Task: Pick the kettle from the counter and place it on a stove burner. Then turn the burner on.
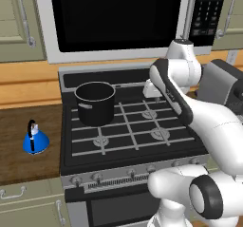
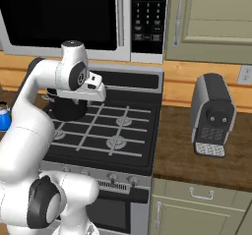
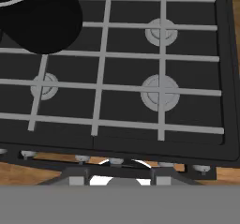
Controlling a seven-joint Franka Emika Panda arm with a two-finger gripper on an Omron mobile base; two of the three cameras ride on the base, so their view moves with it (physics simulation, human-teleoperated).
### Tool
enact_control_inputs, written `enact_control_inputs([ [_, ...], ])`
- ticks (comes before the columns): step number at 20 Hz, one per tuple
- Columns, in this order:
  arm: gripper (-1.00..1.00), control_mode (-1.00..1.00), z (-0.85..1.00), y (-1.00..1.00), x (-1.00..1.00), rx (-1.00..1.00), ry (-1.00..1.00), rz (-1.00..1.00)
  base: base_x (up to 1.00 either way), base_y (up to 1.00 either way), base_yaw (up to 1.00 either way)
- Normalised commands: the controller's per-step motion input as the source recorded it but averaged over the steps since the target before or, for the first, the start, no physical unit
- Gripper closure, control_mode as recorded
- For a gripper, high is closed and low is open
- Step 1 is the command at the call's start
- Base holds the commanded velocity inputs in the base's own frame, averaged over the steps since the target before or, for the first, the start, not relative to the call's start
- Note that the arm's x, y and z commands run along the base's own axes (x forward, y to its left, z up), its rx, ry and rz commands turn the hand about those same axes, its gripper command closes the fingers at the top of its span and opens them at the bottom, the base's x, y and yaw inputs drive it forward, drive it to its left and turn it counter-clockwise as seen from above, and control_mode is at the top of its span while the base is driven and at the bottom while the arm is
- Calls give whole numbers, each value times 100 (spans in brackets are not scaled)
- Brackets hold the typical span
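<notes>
The small bright-blue kettle (image 1: pixel 35 138) with its black arched handle stands upright on the dark wood counter (image 1: pixel 23 164), left of the black range; its blue edge (image 2: pixel 3 117) also peeks past my arm. The front-left stove burner (image 1: pixel 101 141) (image 3: pixel 44 86) is bare under its grey grates. My gripper (image 1: pixel 154 94) (image 3: pixel 121 174) hovers over the right half of the cooktop, well right of the kettle, pointing down. It is open, with nothing between its fingers.
A big black pot (image 1: pixel 95 102) (image 3: pixel 37 17) sits on the back-left burner. Knobs (image 1: pixel 114 174) line the range's front edge. A dark coffee machine (image 2: pixel 212 115) stands on the counter right of the range. A microwave (image 1: pixel 114 17) hangs above.
</notes>
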Motion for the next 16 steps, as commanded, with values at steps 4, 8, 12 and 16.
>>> enact_control_inputs([
  [4,-100,-100,0,20,-35,0,-5,0,0,0,0],
  [8,-100,-100,0,89,-80,0,-6,12,0,0,0],
  [12,-100,-100,-8,100,-36,0,0,21,0,0,0],
  [16,-100,-100,-29,100,0,0,2,25,0,0,0],
])
